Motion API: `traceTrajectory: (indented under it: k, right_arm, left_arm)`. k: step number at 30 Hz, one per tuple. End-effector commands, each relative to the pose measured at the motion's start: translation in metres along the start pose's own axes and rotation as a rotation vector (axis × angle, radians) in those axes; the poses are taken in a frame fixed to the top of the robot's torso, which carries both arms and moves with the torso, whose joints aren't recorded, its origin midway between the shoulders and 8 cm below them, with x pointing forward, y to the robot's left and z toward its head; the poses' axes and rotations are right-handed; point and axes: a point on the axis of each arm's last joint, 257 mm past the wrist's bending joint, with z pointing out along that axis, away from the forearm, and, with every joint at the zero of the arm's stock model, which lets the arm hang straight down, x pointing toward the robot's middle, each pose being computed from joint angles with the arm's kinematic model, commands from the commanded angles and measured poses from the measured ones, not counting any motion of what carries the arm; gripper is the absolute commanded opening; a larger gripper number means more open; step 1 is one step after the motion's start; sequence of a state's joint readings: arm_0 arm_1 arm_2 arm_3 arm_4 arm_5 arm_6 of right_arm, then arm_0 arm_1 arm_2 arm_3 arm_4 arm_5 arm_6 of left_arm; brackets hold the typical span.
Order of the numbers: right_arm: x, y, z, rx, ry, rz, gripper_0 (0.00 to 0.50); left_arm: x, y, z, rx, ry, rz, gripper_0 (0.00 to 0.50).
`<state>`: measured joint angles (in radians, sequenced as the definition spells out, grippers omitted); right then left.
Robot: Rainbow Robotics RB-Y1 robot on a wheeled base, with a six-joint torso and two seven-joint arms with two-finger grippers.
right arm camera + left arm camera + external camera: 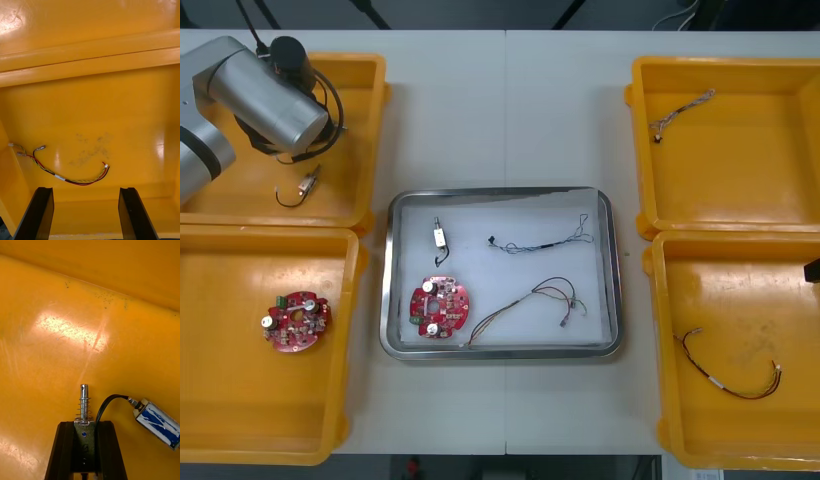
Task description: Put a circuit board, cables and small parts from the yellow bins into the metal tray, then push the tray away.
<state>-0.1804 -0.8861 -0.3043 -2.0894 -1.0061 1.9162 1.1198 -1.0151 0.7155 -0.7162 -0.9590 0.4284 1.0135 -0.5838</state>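
My left arm (265,95) reaches over the far left yellow bin (365,120). In the left wrist view my left gripper (84,424) is shut on a small metal part (84,405) with a pin and spring, just above the bin floor. A black wire (107,403) runs from it to a blue and white part (157,423) lying beside the fingers. My right gripper (86,192) is open above the near right bin (660,330), close to a red and yellow cable (71,176). The metal tray (612,270) holds a red circuit board (439,306), a small metal part (439,238) and two cables (540,243).
Another red circuit board (296,321) lies in the near left bin (350,330). A small metal part with a black wire (305,185) lies in the far left bin. The far right bin (635,150) holds a cable (680,110).
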Motion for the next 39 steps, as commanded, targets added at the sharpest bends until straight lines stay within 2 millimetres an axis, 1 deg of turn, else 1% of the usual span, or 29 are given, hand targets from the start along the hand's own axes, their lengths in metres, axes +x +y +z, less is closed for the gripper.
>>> traceTrajectory:
  k: [1, 2, 3, 4, 5, 7, 13, 20, 23, 27, 30, 35, 39]
  right_arm:
    - [-0.005, -0.009, -0.013, 0.028, -0.031, 0.006, 0.500]
    - [-0.005, -0.009, -0.013, 0.028, -0.031, 0.006, 0.500]
    - [-0.005, -0.009, -0.013, 0.028, -0.031, 0.006, 0.500]
    - [-0.005, -0.009, -0.013, 0.028, -0.031, 0.006, 0.500]
    - [-0.005, -0.009, -0.013, 0.028, -0.031, 0.006, 0.500]
    - [-0.005, -0.009, -0.013, 0.028, -0.031, 0.006, 0.500]
    - [-0.005, -0.009, -0.013, 0.028, -0.031, 0.006, 0.500]
    - [-0.005, -0.009, -0.013, 0.028, -0.031, 0.006, 0.500]
    - [-0.005, -0.009, -0.013, 0.028, -0.031, 0.006, 0.500]
    - [-0.005, -0.009, -0.013, 0.028, -0.031, 0.006, 0.500]
    - [-0.005, -0.009, -0.013, 0.028, -0.031, 0.006, 0.500]
    - [-0.005, -0.009, -0.013, 0.028, -0.031, 0.006, 0.500]
    - [-0.005, -0.009, -0.013, 0.028, -0.031, 0.006, 0.500]
  left_arm:
    - [-0.010, 0.024, 0.005, -0.038, -0.025, 0.026, 0.363]
    - [-0.010, 0.024, 0.005, -0.037, -0.025, 0.023, 0.387]
    - [-0.010, 0.024, 0.005, -0.035, -0.025, 0.019, 0.470]
    - [-0.010, 0.024, 0.005, -0.035, -0.025, 0.019, 0.470]
    - [-0.010, 0.021, 0.004, -0.028, -0.025, 0.015, 0.500]
    - [-0.009, 0.018, 0.003, -0.022, -0.020, 0.008, 0.500]
    - [-0.014, 0.008, -0.003, 0.010, -0.020, -0.029, 0.500]
    - [-0.023, -0.007, -0.024, 0.042, 0.014, -0.090, 0.500]
    - [-0.027, -0.010, -0.031, 0.051, 0.026, -0.108, 0.500]
    - [-0.035, -0.008, -0.042, 0.069, 0.046, -0.135, 0.500]
    - [-0.037, -0.007, -0.047, 0.077, 0.054, -0.142, 0.500]
    - [-0.048, 0.002, -0.057, 0.068, 0.057, -0.154, 0.500]
    - [-0.051, 0.009, -0.061, 0.054, 0.064, -0.149, 0.500]
